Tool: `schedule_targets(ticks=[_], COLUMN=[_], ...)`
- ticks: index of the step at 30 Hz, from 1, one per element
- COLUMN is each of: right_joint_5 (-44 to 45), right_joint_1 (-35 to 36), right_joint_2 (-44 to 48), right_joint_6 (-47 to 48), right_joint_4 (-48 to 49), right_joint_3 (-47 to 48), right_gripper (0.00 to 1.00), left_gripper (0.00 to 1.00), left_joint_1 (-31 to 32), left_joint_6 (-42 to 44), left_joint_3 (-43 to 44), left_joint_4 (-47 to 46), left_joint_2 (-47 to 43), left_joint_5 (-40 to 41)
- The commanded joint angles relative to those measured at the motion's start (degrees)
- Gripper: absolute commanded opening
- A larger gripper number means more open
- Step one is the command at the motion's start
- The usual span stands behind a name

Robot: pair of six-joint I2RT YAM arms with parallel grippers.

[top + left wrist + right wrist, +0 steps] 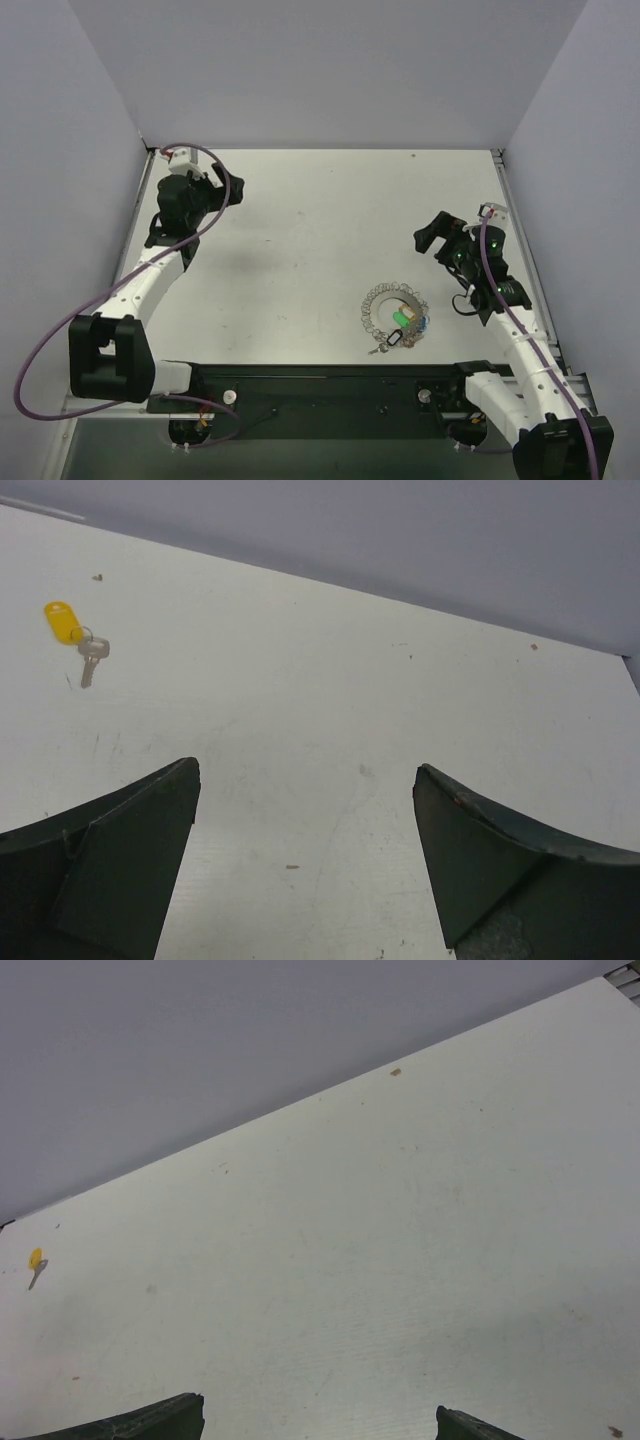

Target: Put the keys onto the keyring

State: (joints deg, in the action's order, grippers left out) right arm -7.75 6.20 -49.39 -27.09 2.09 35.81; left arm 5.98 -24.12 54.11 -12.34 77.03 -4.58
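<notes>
The keyring (380, 300), a silvery beaded loop, lies on the white table (320, 220) near the front, right of centre. A green-headed key (403, 316), a blue one (424, 322) and a dark one (392, 341) lie bunched at its lower right; whether they are threaded on it I cannot tell. A yellow-headed key (62, 622) lies alone, far left in the left wrist view, and shows tiny as the yellow key (36, 1259) in the right wrist view. My left gripper (305, 770) is open and empty at the back left (225, 185). My right gripper (320, 1420) is open and empty, behind and right of the keyring (432, 232).
Grey walls (330, 70) enclose the table on three sides. A black base rail (320, 385) runs along the near edge between the arm mounts. A purple cable (40, 350) loops beside the left arm.
</notes>
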Motion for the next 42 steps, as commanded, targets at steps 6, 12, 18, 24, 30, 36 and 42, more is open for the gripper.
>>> schedule_targets(ticks=[6,12,18,24,30,36,42], right_joint_5=[1.6,2.2,3.1,5.5,6.7,6.4,6.4], right_joint_1=[2.0,5.7,8.6,11.1,11.8,11.8,11.8], right_joint_2=[2.2,2.0,1.5,-0.3,-1.4,-3.2,-4.8], right_joint_6=[0.9,1.3,1.1,0.6,1.7,2.6,2.9], right_joint_4=[-3.7,-9.3,-11.4,-11.1,-10.1,-9.4,-8.2], right_joint_3=[2.4,2.2,0.5,0.0,1.0,3.6,3.7], right_gripper=[1.00,1.00,1.00,1.00,1.00,1.00,1.00], left_gripper=[0.98,0.97,0.97,0.97,0.97,0.98,0.97], left_joint_1=[-0.6,-10.2,-12.1,-6.6,0.7,3.2,3.3], left_joint_6=[-4.5,-15.5,-12.8,-5.0,0.5,2.0,3.5], left_joint_3=[-4.1,-18.0,-17.8,-2.4,14.0,30.2,45.9], left_joint_4=[-3.5,-24.2,-27.3,-0.3,18.1,28.9,34.8], left_joint_2=[-4.9,-8.1,-7.3,0.9,12.6,26.7,38.8], left_joint_5=[0.5,-20.6,-18.6,-4.7,6.2,14.6,22.2])
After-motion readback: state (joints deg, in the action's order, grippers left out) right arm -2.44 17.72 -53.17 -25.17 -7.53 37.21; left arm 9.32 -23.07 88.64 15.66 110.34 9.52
